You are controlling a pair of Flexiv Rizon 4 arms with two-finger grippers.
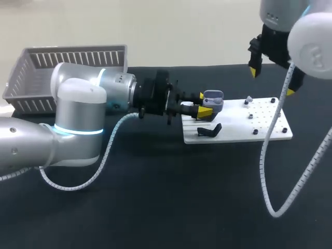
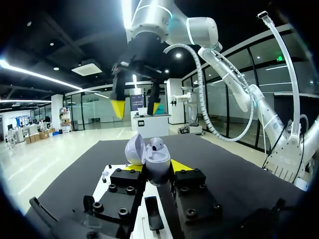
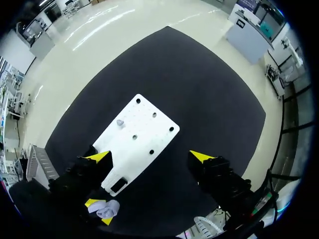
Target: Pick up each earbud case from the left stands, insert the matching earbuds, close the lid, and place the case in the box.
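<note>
See left gripper clenched on the earbud case, yellow tips pressing its two opposite sides, at the left end of the white plate. Reads as a smooth, rounded lavender-grey shell. Lid hinged up and open, with one glossy seated earbud showing in the well, per left wrist view. The case bottom touches nothing under it.

Find right gripper released, fingers spread wide, hanging high over the plate's right end and looking straight down on it. Black blocky finger bodies, wedge-shaped yellow tips.

Note the plate as flat, rigid and rectangular, drilled with a sparse grid of holes, a few dark pegs standing in them. Also a small grey loose earbud sitting on it by the far edge, well apart from the case.

Spot a black angular stand on the plate's near-left corner, just beside and below the left gripper.

Have the box at the far left of the worktop, behind the left arm: grey plastic, slatted walls, open top. Worktop surface matte black.

See a white spiral-wrapped cable drooping from the right arm across the plate's right end.
</note>
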